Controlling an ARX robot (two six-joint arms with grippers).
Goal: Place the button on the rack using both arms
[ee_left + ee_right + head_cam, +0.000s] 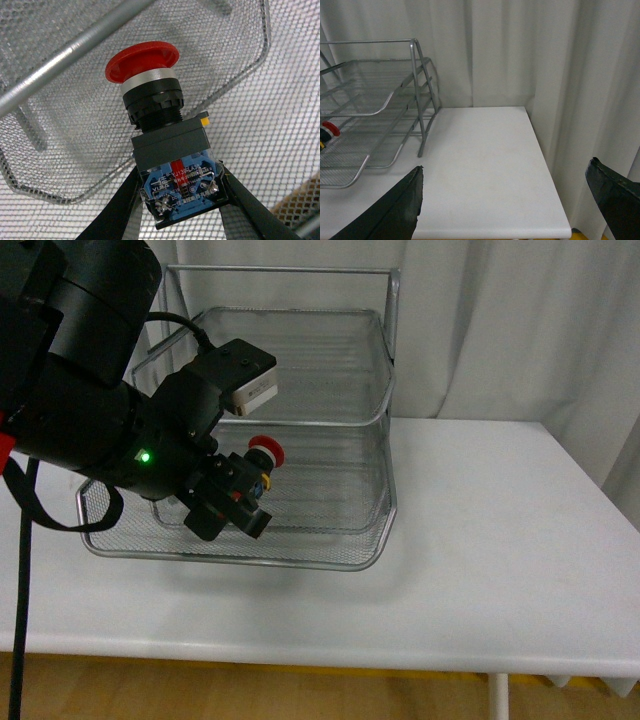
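Note:
My left gripper (232,502) is shut on the button (262,462), held by its blue-and-black body with the red cap pointing up and away. It hangs over the bottom tier of the silver wire rack (330,558), under the upper tier's rim. In the left wrist view the button (165,145) sits between both fingers (117,210) above the mesh of the rack (280,125). My right gripper (507,200) is open and empty over the white table, right of the rack (415,75). The button's red cap (331,128) shows at the left edge of the right wrist view.
The white table (480,540) carries the rack at its back left. White curtains (500,320) hang behind. The table's right edge (547,170) and front edge (400,660) are near. A black cable (20,620) hangs from the left arm.

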